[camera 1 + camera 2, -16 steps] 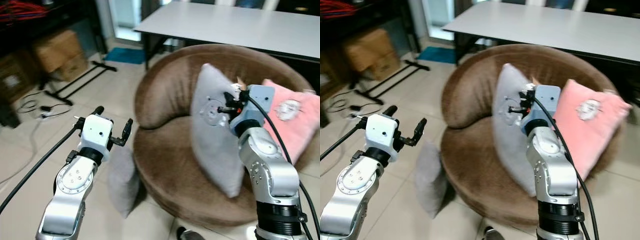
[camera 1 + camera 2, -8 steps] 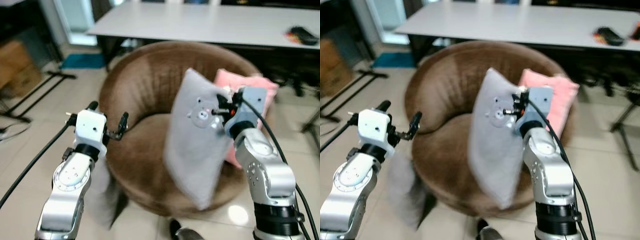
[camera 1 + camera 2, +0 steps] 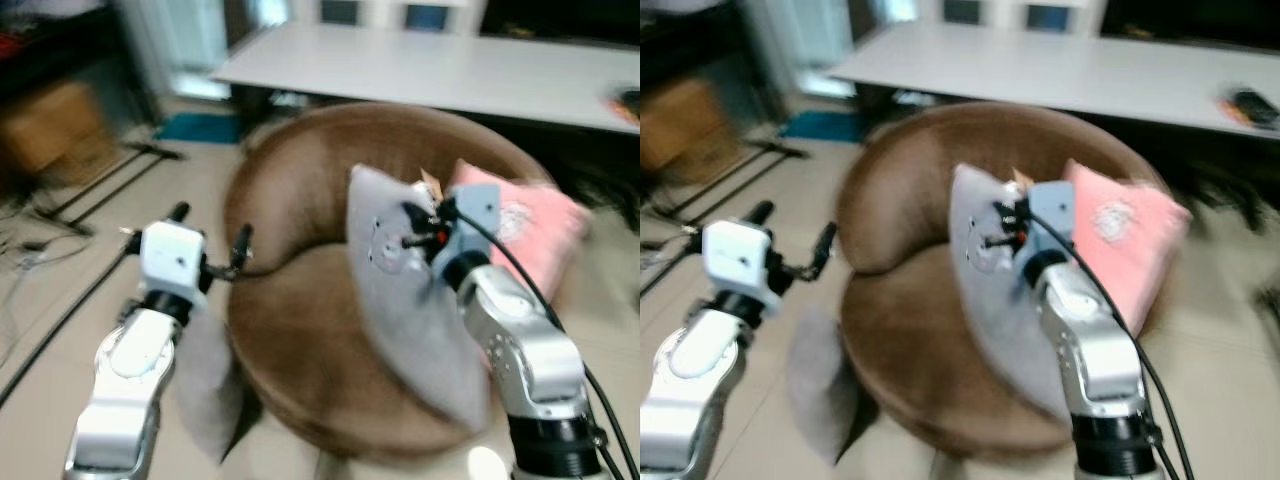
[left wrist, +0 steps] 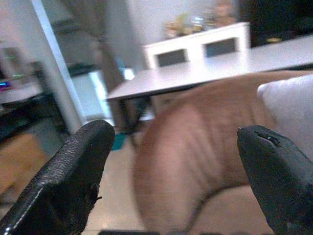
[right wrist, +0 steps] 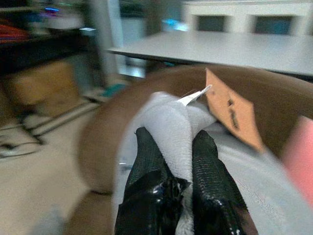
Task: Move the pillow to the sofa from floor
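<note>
Grey fabric pillow (image 3: 400, 290), one item, held over the seat of the round brown sofa (image 3: 300, 190); its lower corner hangs toward the sofa's front rim, whether it touches the seat cannot be told through the blur. A small printed emblem on its face is too smeared to read. An orange tag (image 5: 232, 115) and a white label stand at the pinched top corner.

Right gripper (image 5: 178, 147): both black fingers (image 5: 149, 159) clamped on a bunched fold of the grey pillow, cloth squeezed between them.

Left gripper (image 3: 210, 245): fingers spread wide with nothing between them, held beside the sofa's outer wall on the robot's left.

Second grey pillow (image 3: 205, 380): on the tiled floor against the sofa's base, partly hidden by the left arm.

Pink pillow (image 3: 520, 235): leaning on the sofa's back, its near part covered by the right wrist and the held pillow.

White table (image 3: 430, 65): behind the sofa, right end cut off. Cardboard boxes (image 3: 55, 130) at the left, indistinct.
</note>
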### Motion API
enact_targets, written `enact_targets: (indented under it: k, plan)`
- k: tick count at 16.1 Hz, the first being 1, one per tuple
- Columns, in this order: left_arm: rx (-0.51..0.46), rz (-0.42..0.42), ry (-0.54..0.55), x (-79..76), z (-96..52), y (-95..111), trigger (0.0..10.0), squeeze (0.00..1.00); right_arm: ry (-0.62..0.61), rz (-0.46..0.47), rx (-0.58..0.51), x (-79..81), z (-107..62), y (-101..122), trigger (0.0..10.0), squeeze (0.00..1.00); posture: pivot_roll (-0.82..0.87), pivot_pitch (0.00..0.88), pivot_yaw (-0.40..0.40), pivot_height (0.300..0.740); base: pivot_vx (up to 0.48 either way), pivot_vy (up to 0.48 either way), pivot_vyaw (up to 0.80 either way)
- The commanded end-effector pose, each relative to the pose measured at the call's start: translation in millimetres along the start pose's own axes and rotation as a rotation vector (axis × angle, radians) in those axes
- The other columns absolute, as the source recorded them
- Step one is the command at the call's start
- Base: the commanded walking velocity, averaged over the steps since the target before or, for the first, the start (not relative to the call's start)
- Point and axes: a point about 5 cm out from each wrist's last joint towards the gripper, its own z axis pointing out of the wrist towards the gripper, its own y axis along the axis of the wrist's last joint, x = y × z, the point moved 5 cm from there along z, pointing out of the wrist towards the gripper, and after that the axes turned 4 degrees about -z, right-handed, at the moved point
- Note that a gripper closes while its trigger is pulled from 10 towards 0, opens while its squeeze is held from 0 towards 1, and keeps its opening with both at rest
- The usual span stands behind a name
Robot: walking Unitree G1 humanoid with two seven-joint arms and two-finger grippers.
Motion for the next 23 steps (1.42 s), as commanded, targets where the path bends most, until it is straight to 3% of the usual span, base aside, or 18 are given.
enact_targets:
  k: [1, 9, 11, 15, 16, 18, 23]
  plan:
    - [0.007, 0.002, 0.009, 2.4, -1.2, -0.9, 10.0, 0.0, 0.053, -0.01, -0.079, 11.9, 0.4, 19.8, 10.0, 0.0, 0.01, 0.0, 0.005, 0.74, 0.266, 0.0, 0.0]
    - [0.039, 0.041, -0.053, -1.6, -7.1, -5.3, 10.0, 0.0, 0.051, 0.001, -0.074, 11.1, 2.0, 19.6, 10.0, 0.0, 0.01, 0.0, 0.0, 0.74, 0.274, 0.0, 0.0]
    - [0.133, 0.033, -0.202, -17.9, -16.5, -19.8, 10.0, 0.0, 0.086, -0.023, 0.012, 16.8, 2.6, 6.9, 10.0, 0.0, 0.01, 0.0, 0.003, 0.74, 0.0, 0.0, 0.0]
    - [0.218, 0.054, -0.299, -17.2, -30.3, -31.9, 10.0, 0.0, 0.077, 0.08, 0.078, 19.9, 10.3, -0.1, 10.0, 0.0, 0.01, 0.0, -0.001, 0.74, 0.0, 0.0, 0.0]
    - [0.243, 0.053, -0.331, -15.0, -33.9, -33.7, 10.0, 0.0, 0.015, 0.144, 0.12, 11.6, 22.5, -5.3, 10.0, 0.0, 0.02, 0.0, -0.004, 0.74, 0.0, 0.0, 0.0]
    - [0.251, 0.07, -0.359, -14.1, -34.4, -33.3, 10.0, 0.0, -0.044, 0.183, 0.134, 0.2, 38.6, -4.8, 10.0, 0.0, 0.03, 0.0, -0.007, 0.74, 0.0, 0.0, 0.0]
    - [0.27, 0.062, -0.489, -26.8, -39.0, -30.7, 10.0, 0.0, -0.23, 0.226, 0.148, -47.5, 79.5, -8.2, 10.0, 0.0, 0.04, 0.0, -0.007, 0.74, 0.0, 0.0, 0.0]
